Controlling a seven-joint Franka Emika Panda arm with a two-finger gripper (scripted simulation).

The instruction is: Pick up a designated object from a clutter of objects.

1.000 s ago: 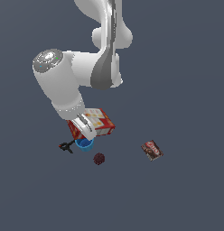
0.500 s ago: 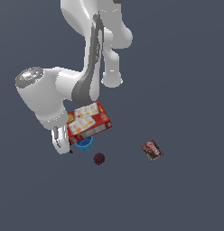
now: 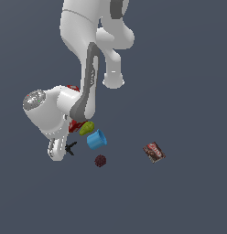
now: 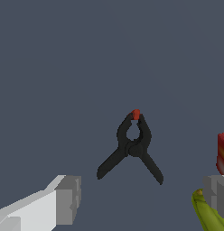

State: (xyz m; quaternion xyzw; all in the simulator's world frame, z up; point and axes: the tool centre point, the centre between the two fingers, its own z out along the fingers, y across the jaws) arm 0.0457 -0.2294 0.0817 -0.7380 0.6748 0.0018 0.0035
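Observation:
The designated object, a tiny black clamp (image 4: 132,145) with two thin prongs and a reddish tip, lies flat on the grey floor in the wrist view. It sits ahead of my gripper (image 4: 141,200), between the lines of the two fingers and apart from both. One grey fingertip (image 4: 66,200) and the other (image 4: 217,194) stand wide apart, so the gripper is open and empty. In the exterior view the clamp (image 3: 70,147) lies just to the right of my gripper (image 3: 57,149), at the left edge of the clutter.
A blue cup (image 3: 96,139) lies on its side beside a green pear (image 3: 86,128). The red cracker box (image 3: 75,123) is mostly hidden behind the arm. A dark red berry ball (image 3: 100,160) and a brown packet (image 3: 154,152) lie further toward the exterior view's right.
The arm has swung toward the exterior view's left and lowered, bringing the hand from over the box and cup to beside the clamp. The arm now covers most of the box.

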